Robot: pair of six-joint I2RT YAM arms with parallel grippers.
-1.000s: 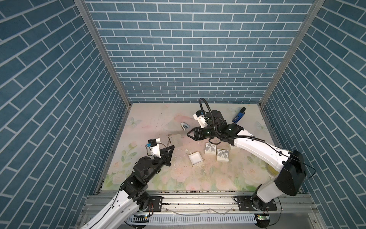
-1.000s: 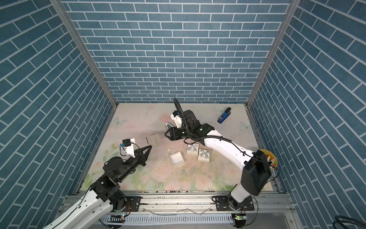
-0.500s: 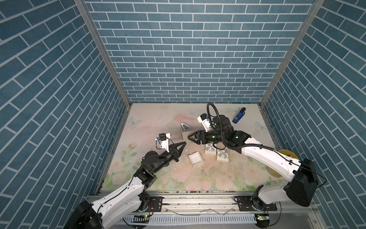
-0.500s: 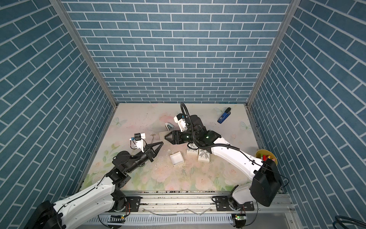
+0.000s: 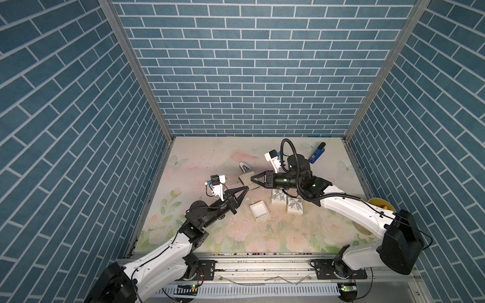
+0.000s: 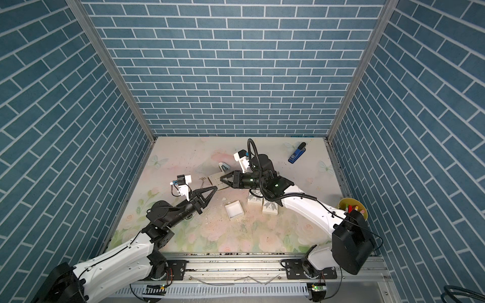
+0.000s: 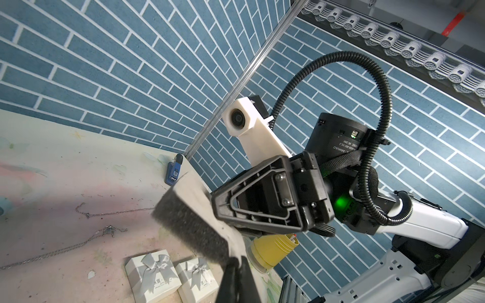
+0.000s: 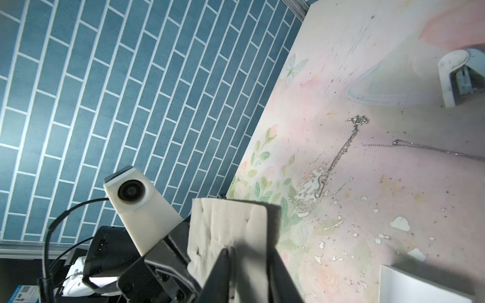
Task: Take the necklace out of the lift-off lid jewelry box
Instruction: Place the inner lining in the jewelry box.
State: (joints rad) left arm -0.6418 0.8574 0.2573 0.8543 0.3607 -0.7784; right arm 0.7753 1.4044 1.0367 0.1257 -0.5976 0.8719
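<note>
A foam insert pad [image 5: 246, 181], beige on one face and dark foam on the other, hangs above the table between both grippers. My left gripper [image 7: 237, 259] is shut on one corner of it. My right gripper [image 8: 248, 251] is shut on the opposite edge [image 8: 228, 228], one finger on each face. The silver necklace [image 8: 338, 154] lies loose on the table, its chain plain in the left wrist view. The open white box base [image 5: 259, 210] sits empty just in front of the grippers; which piece is its lid I cannot tell.
Two white gift boxes with grey bows [image 5: 279, 197] [image 5: 295, 205] stand under the right arm. A blue stapler [image 6: 296, 154] lies at the back right, a yellow cup of pens [image 6: 351, 207] at the right edge, a small white holder [image 6: 223, 166] behind the pad.
The left arm swung forward and right until its tip met the right gripper. The right gripper narrowed from wide open onto the foam pad.
</note>
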